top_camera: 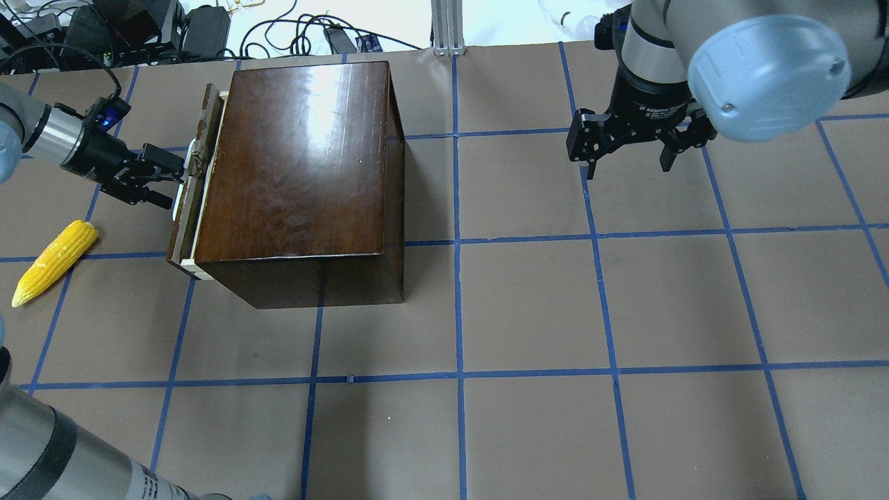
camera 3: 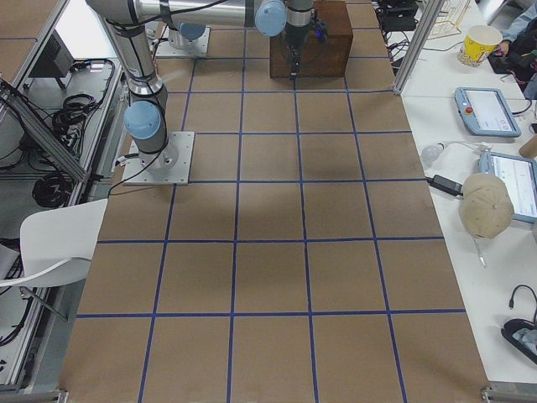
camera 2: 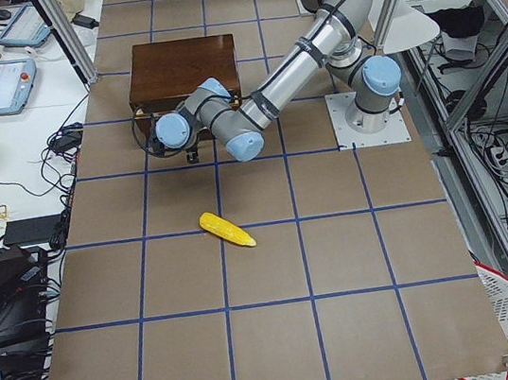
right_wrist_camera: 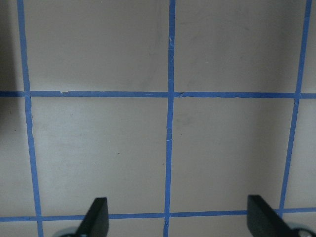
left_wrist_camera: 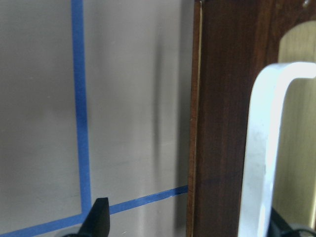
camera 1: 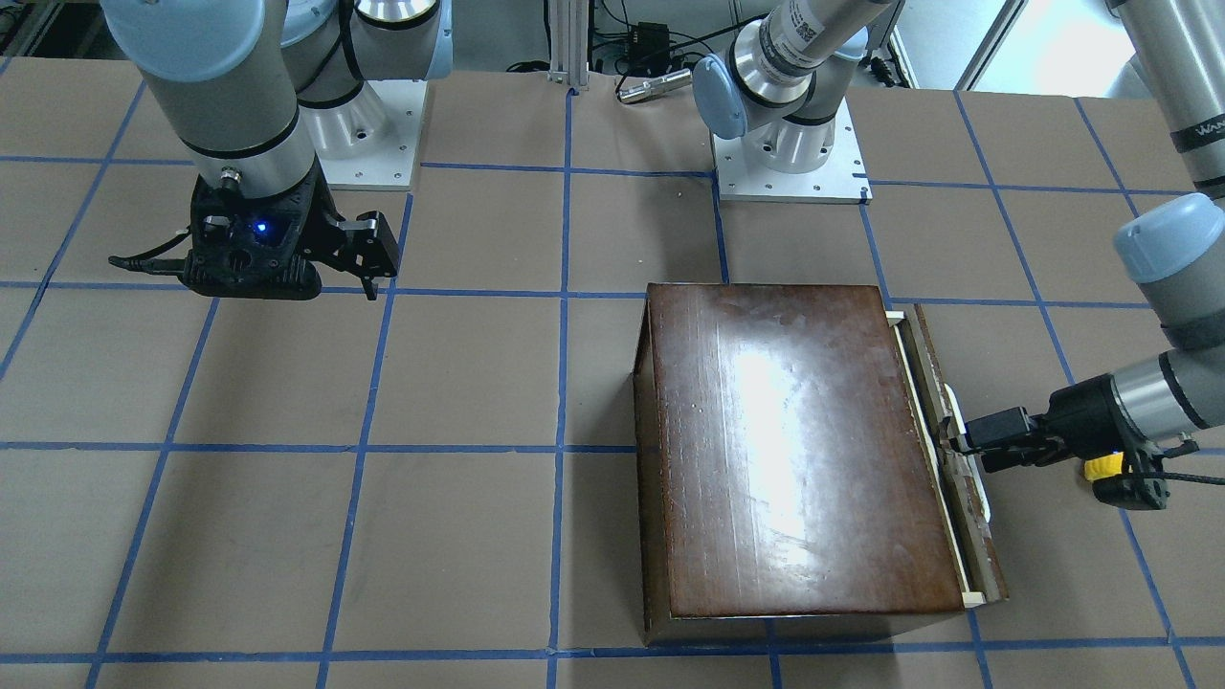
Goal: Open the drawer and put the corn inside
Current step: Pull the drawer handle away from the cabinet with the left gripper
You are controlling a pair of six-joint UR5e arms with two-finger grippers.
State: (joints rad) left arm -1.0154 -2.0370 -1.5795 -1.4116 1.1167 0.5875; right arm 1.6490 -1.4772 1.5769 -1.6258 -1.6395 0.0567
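While the left gripper [top_camera: 176, 185], wide open, straddles the drawer's [top_camera: 180, 239] handle [left_wrist_camera: 256, 148], the right gripper [top_camera: 627, 169] hangs open, empty.

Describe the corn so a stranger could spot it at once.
Find the big glossy dark-brown box on the table. Out past its drawer front, a small tapered cob lies flat and alone: the corn, the only yellow thing on the tabletop.

Silver tubes [camera 1: 230, 105], pale-blue joint caps [top_camera: 767, 76], black left claw [top_camera: 173, 184] and right claw [top_camera: 627, 169]
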